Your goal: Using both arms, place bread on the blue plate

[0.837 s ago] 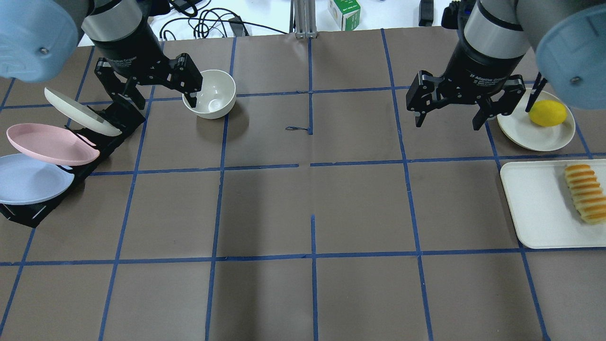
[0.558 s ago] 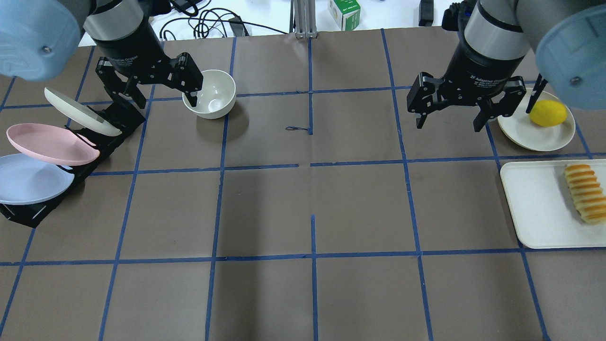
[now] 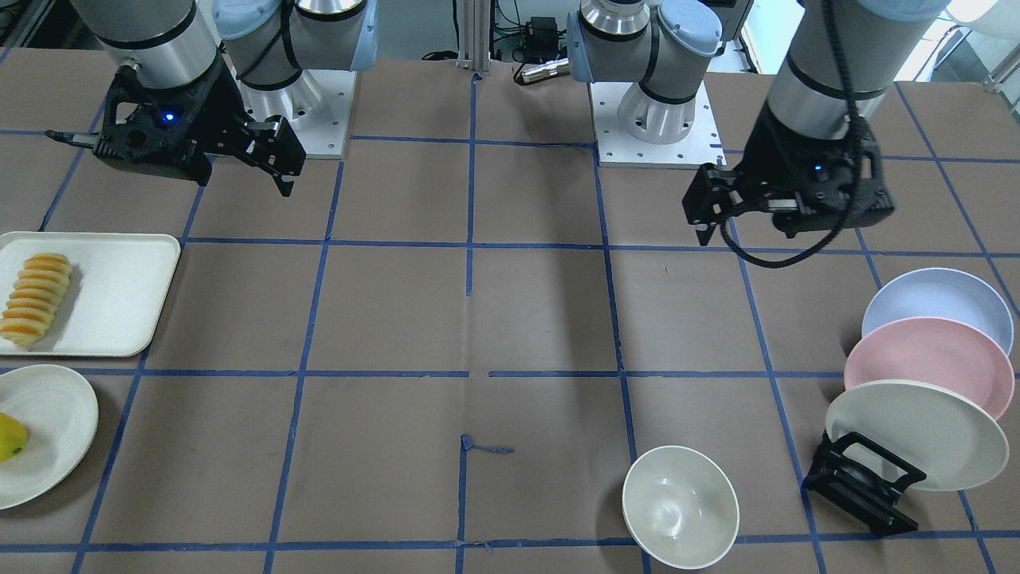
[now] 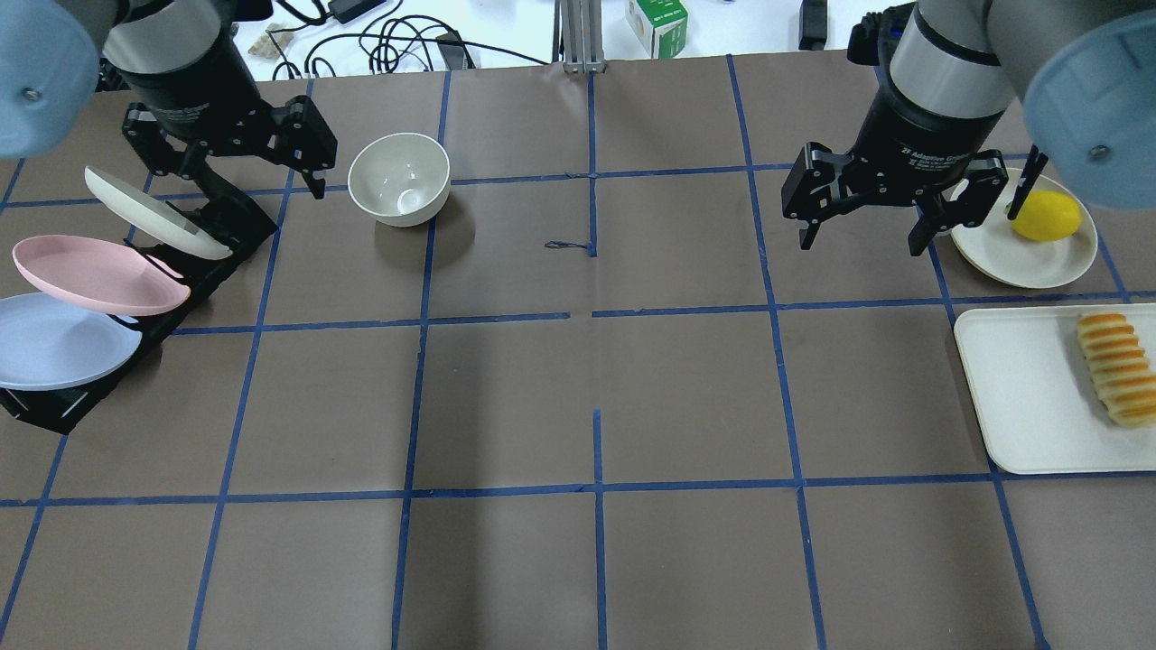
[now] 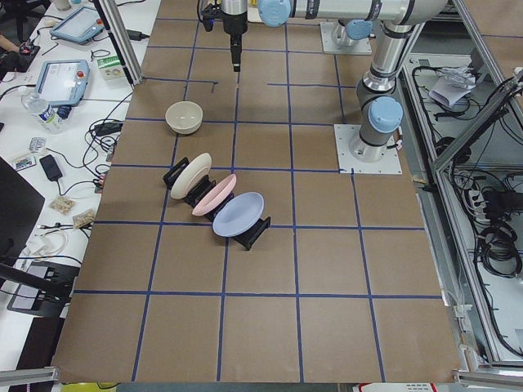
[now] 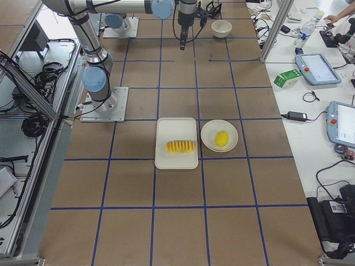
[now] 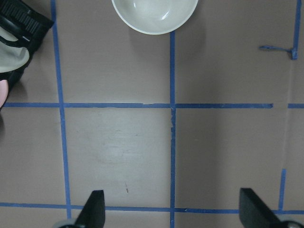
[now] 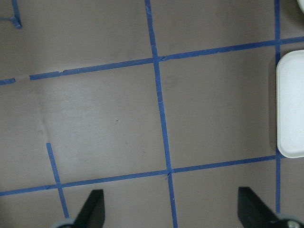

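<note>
The bread (image 4: 1115, 368) lies on a white tray (image 4: 1020, 397) at the right edge; it also shows in the front view (image 3: 36, 297). The blue plate (image 4: 54, 341) leans in a black rack (image 4: 217, 244) at the left edge, nearest the robot, and shows in the front view (image 3: 936, 299). My left gripper (image 4: 251, 181) is open and empty, above bare table, right of the rack and nearer than the bowl. My right gripper (image 4: 858, 246) is open and empty above bare table, left of the tray. Both wrist views show spread fingertips over brown table.
A pink plate (image 4: 95, 273) and a cream plate (image 4: 149, 212) lean in the same rack. A white bowl (image 4: 399, 178) stands beyond the left gripper. A yellow lemon (image 4: 1045, 216) sits on a cream plate (image 4: 1011, 257) beyond the tray. Blue tape lines grid the brown table.
My left gripper has moved left and away from the bowl's rim, toward the table's far left. My right gripper has barely moved. Nothing on the table has moved.
</note>
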`<state>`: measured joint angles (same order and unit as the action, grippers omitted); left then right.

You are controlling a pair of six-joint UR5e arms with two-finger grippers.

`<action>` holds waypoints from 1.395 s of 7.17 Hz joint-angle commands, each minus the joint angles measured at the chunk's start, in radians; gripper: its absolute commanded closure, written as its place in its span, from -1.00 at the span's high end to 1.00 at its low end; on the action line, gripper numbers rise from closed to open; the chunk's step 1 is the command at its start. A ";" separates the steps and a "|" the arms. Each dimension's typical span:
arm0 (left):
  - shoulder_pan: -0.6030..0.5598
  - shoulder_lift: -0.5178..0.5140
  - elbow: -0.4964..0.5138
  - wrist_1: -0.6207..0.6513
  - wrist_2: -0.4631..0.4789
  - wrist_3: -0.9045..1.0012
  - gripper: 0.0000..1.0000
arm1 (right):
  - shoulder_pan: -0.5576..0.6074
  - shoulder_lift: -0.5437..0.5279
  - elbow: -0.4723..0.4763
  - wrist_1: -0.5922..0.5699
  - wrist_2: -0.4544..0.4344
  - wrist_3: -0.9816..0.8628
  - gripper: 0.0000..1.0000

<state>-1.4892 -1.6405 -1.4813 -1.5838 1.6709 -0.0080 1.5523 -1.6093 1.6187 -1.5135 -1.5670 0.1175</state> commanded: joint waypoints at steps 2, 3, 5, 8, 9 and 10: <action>0.285 0.007 0.001 -0.004 0.021 0.005 1.00 | -0.313 0.008 0.038 -0.013 -0.002 -0.308 1.00; 0.402 0.004 0.001 -0.005 0.021 0.006 1.00 | -0.395 0.009 0.088 -0.054 -0.001 -0.362 1.00; 0.596 -0.056 0.001 0.028 0.023 0.046 1.00 | -0.483 0.050 0.203 -0.277 -0.083 -0.511 1.00; 0.711 -0.275 0.021 0.331 0.021 0.109 1.00 | -0.653 0.204 0.236 -0.451 -0.085 -0.724 1.00; 0.713 -0.330 0.021 0.349 0.032 0.102 1.00 | -0.664 0.263 0.236 -0.565 -0.096 -0.815 1.00; 0.716 -0.364 0.012 0.349 0.083 0.091 0.96 | -0.687 0.303 0.234 -0.624 -0.096 -0.822 1.00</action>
<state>-0.7785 -1.9472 -1.4635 -1.2575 1.7113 0.0893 0.8952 -1.3658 1.8531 -2.0444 -1.6599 -0.6541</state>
